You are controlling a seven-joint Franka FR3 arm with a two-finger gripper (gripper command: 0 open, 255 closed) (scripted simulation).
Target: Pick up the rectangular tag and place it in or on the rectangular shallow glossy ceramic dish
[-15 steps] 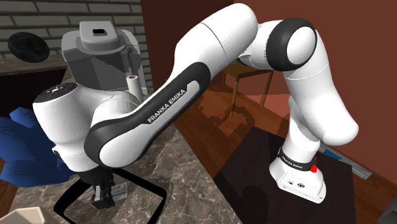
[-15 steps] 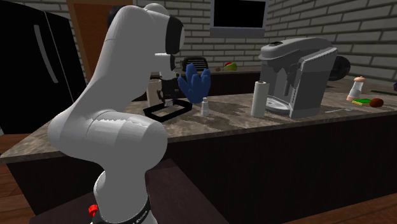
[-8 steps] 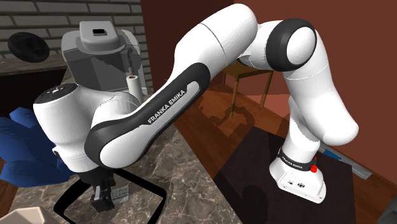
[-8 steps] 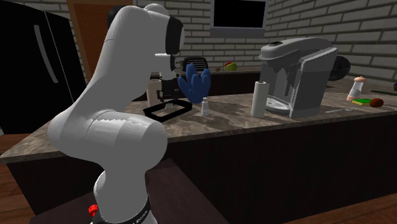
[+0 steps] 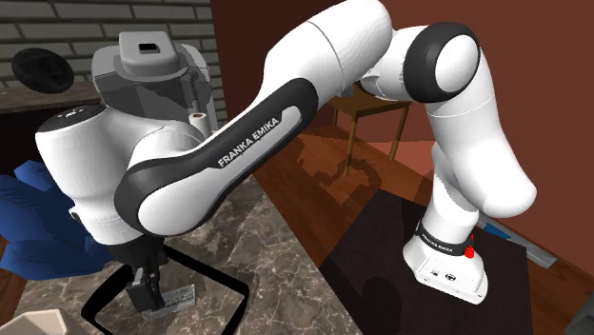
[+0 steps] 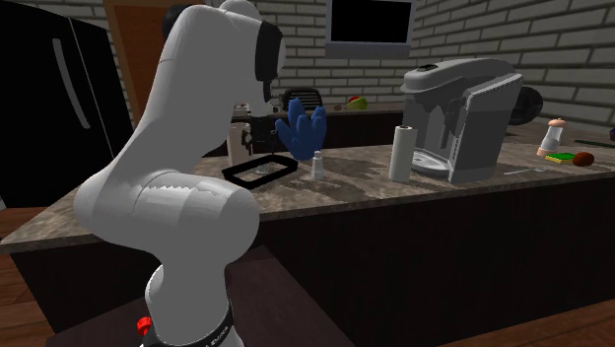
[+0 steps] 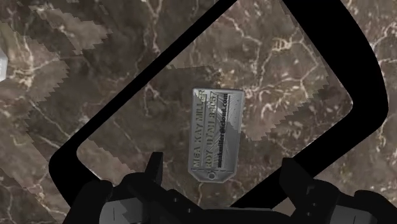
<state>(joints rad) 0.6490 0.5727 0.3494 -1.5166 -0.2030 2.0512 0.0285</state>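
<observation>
tag (image 7: 216, 135) lies in the black dish (image 7: 127, 100), below the parted end effector (image 7: 221, 169).

A brown marbled counter (image 6: 414, 192) bears a black-rimmed rectangular dish (image 6: 237, 178) with a grey engraved tag (image 7: 216, 135) lying inside its rim, a small shaker (image 6: 318, 165), a paper-towel roll (image 6: 399, 153) and a grey coffee machine (image 6: 463, 118).

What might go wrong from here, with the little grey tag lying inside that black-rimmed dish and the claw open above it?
1. The open black two-finger gripper hangs close above the grey engraved rectangular tag; dipping down, a finger might knock it askew.
2. Leaving sideways rather than upward, the fingers might catch the black rim of the rectangular dish and drag it across the brown marbled counter.
</observation>
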